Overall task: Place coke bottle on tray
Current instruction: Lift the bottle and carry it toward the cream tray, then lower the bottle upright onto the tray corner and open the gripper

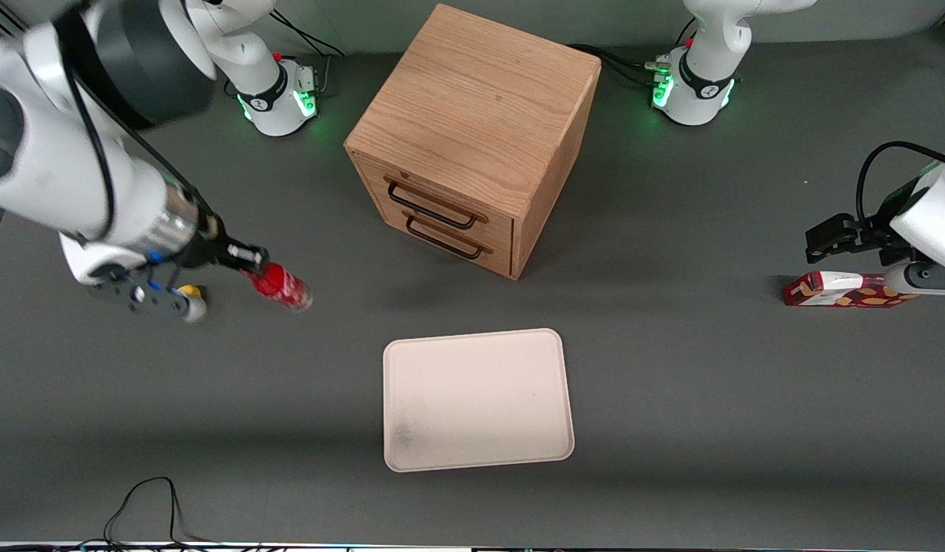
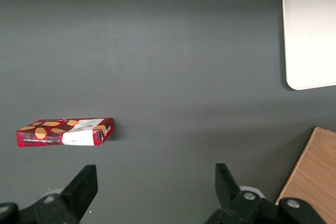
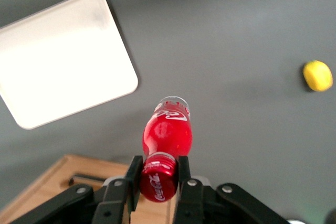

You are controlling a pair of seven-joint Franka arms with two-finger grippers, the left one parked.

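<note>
My right gripper point(image 1: 251, 267) is shut on the red cap of the coke bottle point(image 1: 282, 287), holding it tilted above the table toward the working arm's end. In the right wrist view the fingers point(image 3: 134, 178) clamp the cap and the red bottle point(image 3: 168, 132) with white script hangs below the gripper point(image 3: 158, 174). The cream-white tray point(image 1: 477, 399) lies flat on the table, nearer the front camera than the drawer cabinet, and apart from the bottle. It also shows in the right wrist view point(image 3: 63, 59) and the left wrist view point(image 2: 311, 35).
A wooden two-drawer cabinet point(image 1: 472, 134) stands mid-table, farther from the camera than the tray. A yellow lemon point(image 1: 190, 292) lies under the working arm, beside the bottle. A red-and-white snack carton point(image 1: 844, 290) lies toward the parked arm's end.
</note>
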